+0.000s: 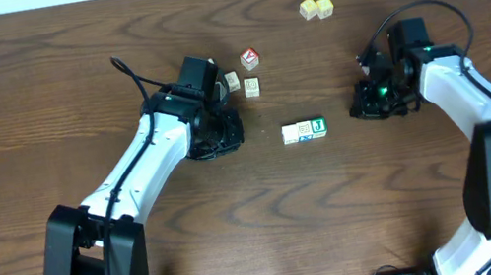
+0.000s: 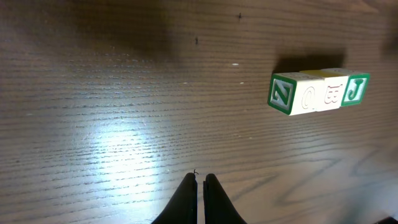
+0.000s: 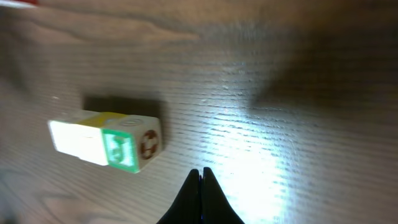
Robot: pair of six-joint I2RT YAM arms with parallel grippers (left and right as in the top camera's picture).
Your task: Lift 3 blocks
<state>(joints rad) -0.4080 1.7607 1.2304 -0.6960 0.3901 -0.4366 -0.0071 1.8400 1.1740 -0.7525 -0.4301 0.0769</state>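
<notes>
a dark brown wooden table [image 1: 32, 53] seen from above, with two white robot arms reaching in from the near edge. a row of three small letter cubes [image 1: 305, 132] lies on the table near its middle, between the arms, the cubes touching side to side. the green-faced cube with a white "j" [image 1: 319, 126] is at the end nearer the right arm, and the nearly plain white cube [image 1: 290, 134] is at the end nearer the left arm. none of them is lifted. the left gripper [image 2: 200, 182] hangs low over bare wood, well apart from the row, its two dark fingers pressed together on nothing. the right gripper [image 3: 200, 175] is likewise closed and empty, off to the other side of the row. farther back sit a red-faced cube [image 1: 249, 58], two cream lettered cubes [image 1: 242, 84] and two pale yellow cubes [image 1: 316, 9], all clear of the arms. the likely risks: closed fingers coming in would only shove the row and scatter it. the cubes merely touch, so a squeeze from the two ends that is off-centre or too weak could make the row buckle and drop the middle cube. both arms converging on the middle could also knock into each other.
</notes>
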